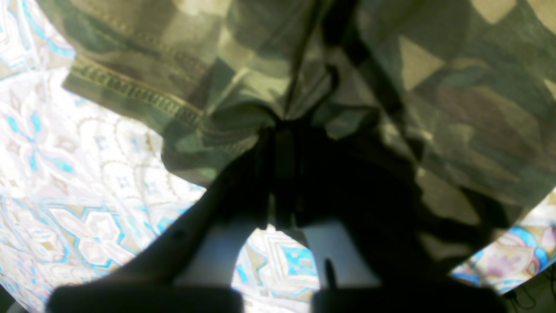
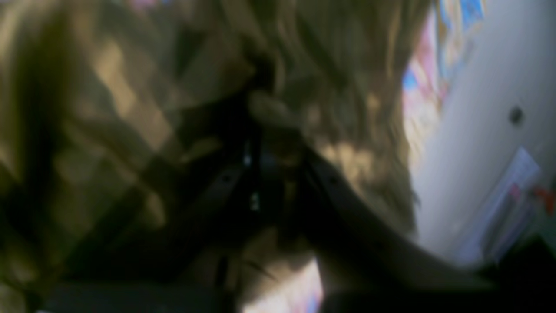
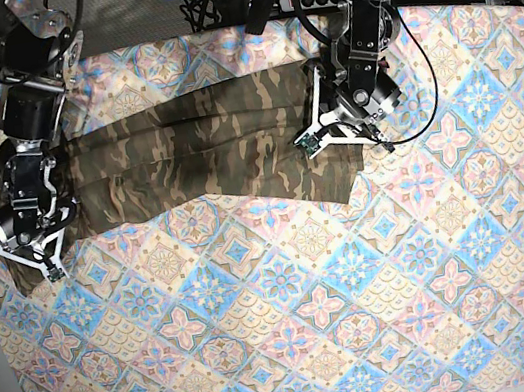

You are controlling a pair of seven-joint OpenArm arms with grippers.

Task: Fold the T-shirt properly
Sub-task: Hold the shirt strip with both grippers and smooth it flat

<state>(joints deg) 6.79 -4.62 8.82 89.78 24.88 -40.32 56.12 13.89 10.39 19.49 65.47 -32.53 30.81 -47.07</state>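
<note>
Now stretched as a long band across the far part of the tile-patterned cloth [image 3: 296, 332] on the counter: the T-shirt [image 3: 193, 152]. Pinched at one end by the left hand [image 1: 278, 130], closed on bunched fabric; pinched at the opposite end by the right hand [image 2: 260, 126], likewise closed on fabric.

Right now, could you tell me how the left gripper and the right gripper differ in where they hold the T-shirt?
The left gripper grips the T-shirt at its end on the base view's right, under the monitor; the right gripper grips the opposite end, at the tile-patterned cloth's edge. The left gripper's end lies farther up the cloth, the right's lower, so the shirt slants between them. Both are shut on fabric.
</note>
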